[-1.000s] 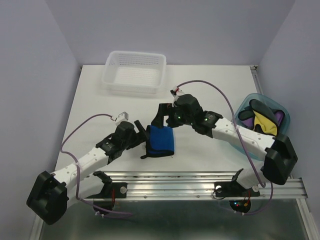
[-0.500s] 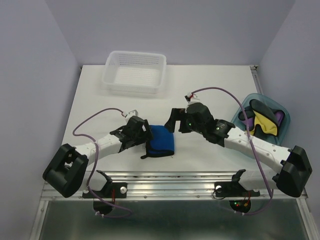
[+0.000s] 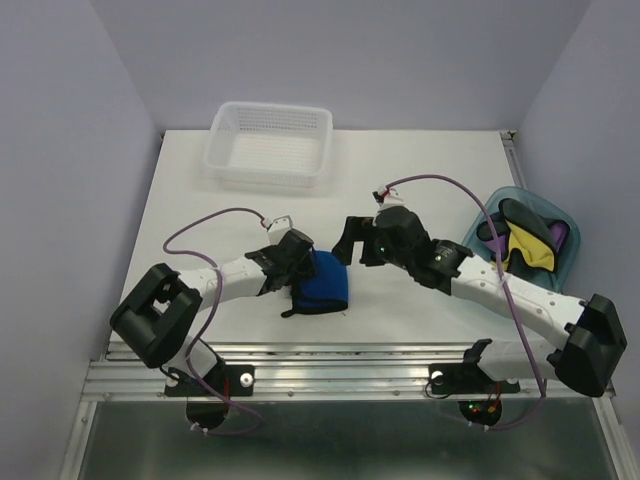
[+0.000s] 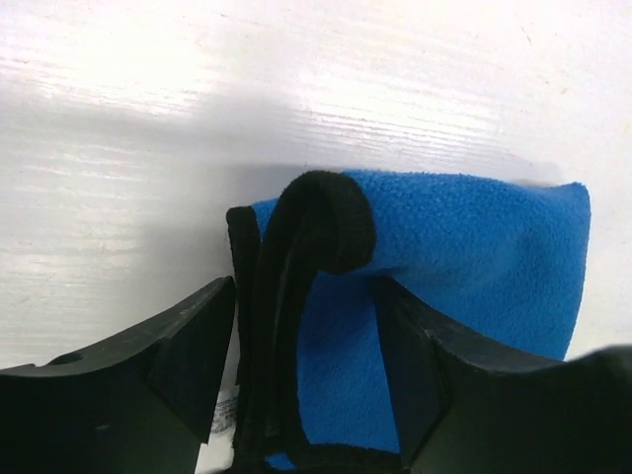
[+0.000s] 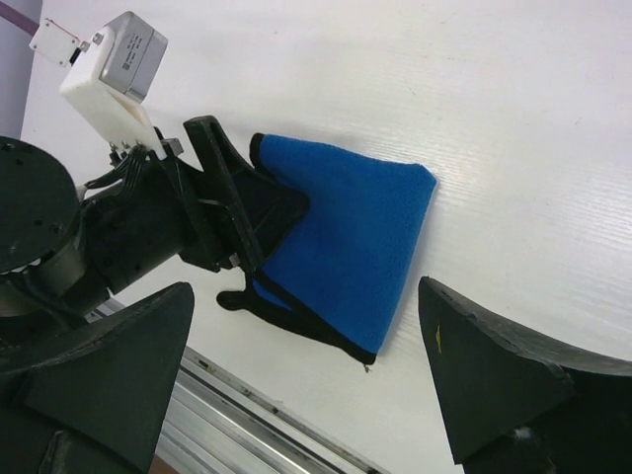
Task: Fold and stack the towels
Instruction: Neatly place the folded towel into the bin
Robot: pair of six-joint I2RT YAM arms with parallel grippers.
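Note:
A bright blue towel (image 3: 328, 285) with a black hem lies folded near the table's front middle. My left gripper (image 3: 303, 270) reaches it from the left. In the left wrist view its fingers stand either side of the rolled black-and-blue edge (image 4: 316, 227). A sliver of table shows beside the left finger (image 4: 188, 346), so the left gripper (image 4: 304, 296) is open around the cloth. My right gripper (image 3: 347, 243) hovers well above the table by the towel's far right corner, wide open and empty (image 5: 306, 289), looking down on the blue towel (image 5: 351, 237). More towels, yellow (image 3: 528, 248), black (image 3: 518, 216) and purple (image 3: 563, 236), lie bunched in the tub.
A translucent blue tub (image 3: 492, 205) sits at the right edge of the table. A white mesh basket (image 3: 268, 145) stands at the back, left of centre. An aluminium rail (image 3: 400, 360) runs along the near edge. Purple cables loop over both arms.
My left arm has stretched right, bringing its fingers over the towel's left edge and narrowing them. My right gripper pulled back off the towel to the right and stays wide open.

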